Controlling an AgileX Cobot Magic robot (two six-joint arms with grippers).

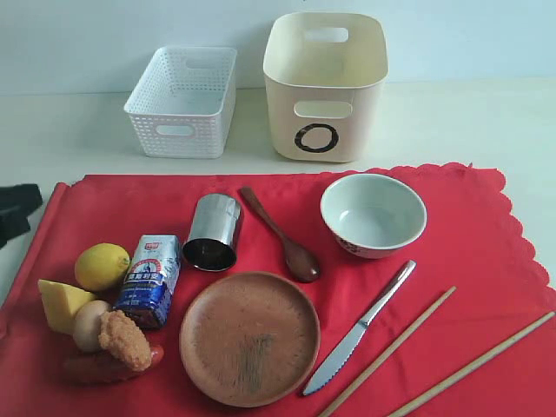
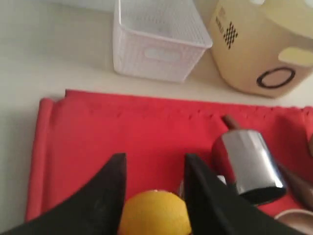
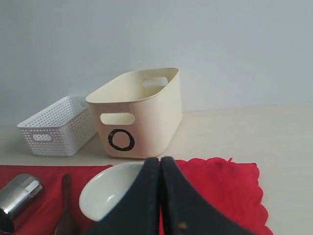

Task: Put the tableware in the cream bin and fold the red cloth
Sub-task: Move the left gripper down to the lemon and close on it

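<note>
The red cloth [image 1: 486, 261] is spread flat on the table. On it lie the steel cup [image 1: 213, 230] on its side, the wooden spoon [image 1: 282, 236], the grey-green bowl [image 1: 373, 215], the brown plate [image 1: 249, 337], the knife [image 1: 360, 328] and two chopsticks [image 1: 391, 347]. The cream bin [image 1: 323, 87] stands behind the cloth. My left gripper [image 2: 154, 156] is open over the cloth's left end, holding nothing. My right gripper [image 3: 160, 159] is shut and empty, with the bowl [image 3: 110, 196] and the bin [image 3: 139, 115] ahead of it.
A white lattice basket [image 1: 182, 102] stands left of the cream bin. Food sits on the cloth's left part: a lemon [image 1: 102, 266], a milk carton [image 1: 149, 280], a cheese wedge [image 1: 59, 304], an egg [image 1: 89, 323], a fried piece [image 1: 126, 340] and a sausage.
</note>
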